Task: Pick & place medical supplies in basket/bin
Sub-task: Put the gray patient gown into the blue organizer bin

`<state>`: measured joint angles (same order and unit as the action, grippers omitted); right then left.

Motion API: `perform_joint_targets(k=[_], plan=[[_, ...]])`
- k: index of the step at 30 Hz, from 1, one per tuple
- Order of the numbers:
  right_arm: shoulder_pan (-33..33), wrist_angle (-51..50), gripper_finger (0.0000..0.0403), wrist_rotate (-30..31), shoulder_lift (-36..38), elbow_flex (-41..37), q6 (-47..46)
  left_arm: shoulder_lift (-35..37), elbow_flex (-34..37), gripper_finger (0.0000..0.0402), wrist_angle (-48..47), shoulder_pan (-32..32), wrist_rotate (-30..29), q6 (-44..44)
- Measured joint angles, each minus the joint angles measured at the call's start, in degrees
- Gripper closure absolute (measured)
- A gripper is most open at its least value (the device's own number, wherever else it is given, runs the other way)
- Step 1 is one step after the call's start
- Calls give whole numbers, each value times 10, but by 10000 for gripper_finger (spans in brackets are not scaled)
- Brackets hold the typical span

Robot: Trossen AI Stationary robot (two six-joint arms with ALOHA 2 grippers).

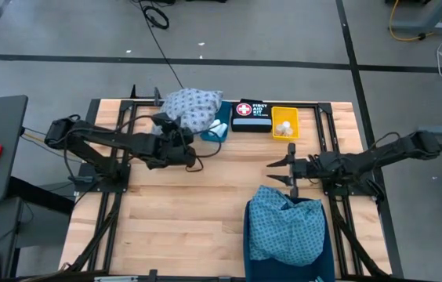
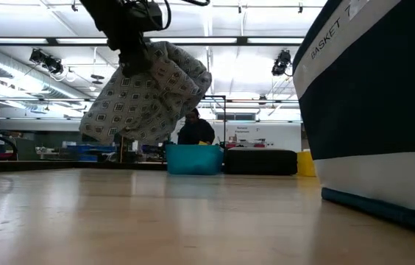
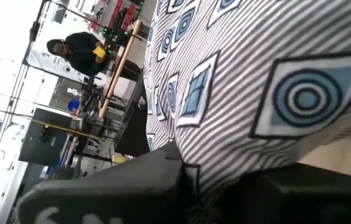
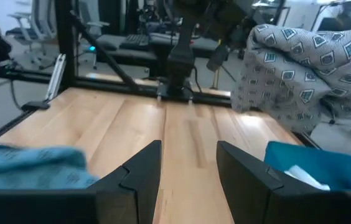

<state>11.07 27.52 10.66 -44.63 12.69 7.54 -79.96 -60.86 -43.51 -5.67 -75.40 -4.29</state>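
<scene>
My left gripper (image 1: 175, 127) is shut on the whitish-blue patterned cloth (image 1: 195, 107) and holds it in the air over the far middle of the table. In the low view the cloth (image 2: 152, 92) hangs bunched below the gripper (image 2: 130, 55). The teal cloth (image 1: 288, 227) lies heaped on the dark basket (image 1: 329, 251) at the near right. My right gripper (image 1: 288, 168) is open and empty just beyond the basket, and its fingers (image 4: 132, 174) stand apart over bare wood. White rolls lie in a yellow bin (image 1: 285, 123). My left gripper pinches a bunched fold of the whitish-blue cloth (image 2: 135, 70) between its two fingers, several layers together, coming at it from the side. The cloth (image 3: 206, 168) hangs slack below the fingers, clear of the table.
A teal bin (image 1: 216, 131) with white items, a black first aid box (image 1: 251, 116) and the yellow bin stand in a row at the far edge. The basket's wall (image 2: 373, 103) fills the low view's right. A person (image 2: 195, 131) is behind the table. Bare wood lies in the middle.
</scene>
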Motion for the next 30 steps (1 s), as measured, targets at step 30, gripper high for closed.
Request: perform_joint_targets(k=[30], plan=[[52, -357, 240, 30, 331, 0, -41, -63, -128, 368, 417, -234, 63, 385]])
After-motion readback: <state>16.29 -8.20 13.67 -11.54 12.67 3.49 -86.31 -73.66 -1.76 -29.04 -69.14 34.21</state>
